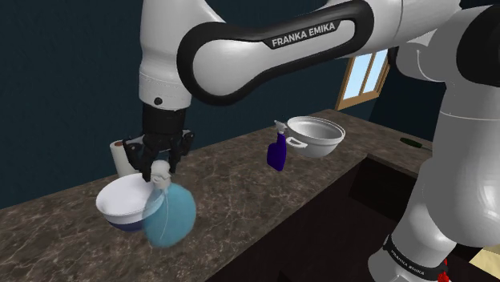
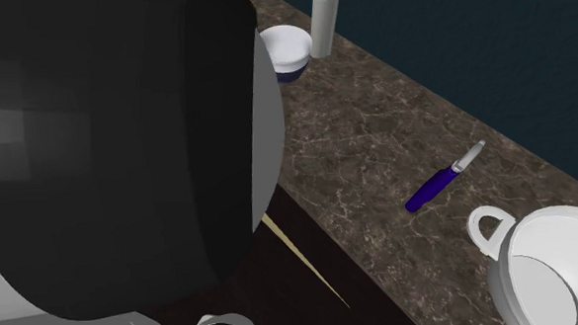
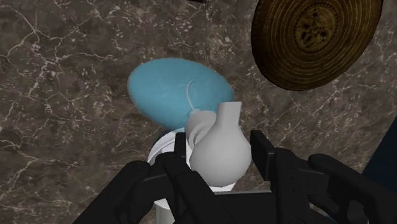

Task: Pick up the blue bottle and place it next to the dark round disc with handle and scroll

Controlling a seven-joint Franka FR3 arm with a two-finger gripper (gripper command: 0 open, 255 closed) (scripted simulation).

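Shoulder view, dark veined stone counter [image 1: 240, 188].

Item 1: blue bottle [image 1: 171, 215]. It has a pale blue round body and a white spray head. It hangs tilted under the gripper [image 1: 160, 171], and its body overlaps the near side of a white bowl [image 1: 117, 202]. Whether its base touches the counter cannot be told.

Item 2: fingers [image 3: 267, 159], black. In the wrist view they are clenched on the bottle's white head, one on each side.

Item 3: brown round disc [image 3: 315, 38], patterned face. In the wrist view it lies past the bottle's body, near it but apart.

Item 4: paper roll [image 1: 119, 157], white and upright, just behind the bowl.

Item 5: dark blue spray bottle [image 1: 277, 150], upright, well apart from the gripper and just beside a white pot [image 1: 317, 134] with loop handles.
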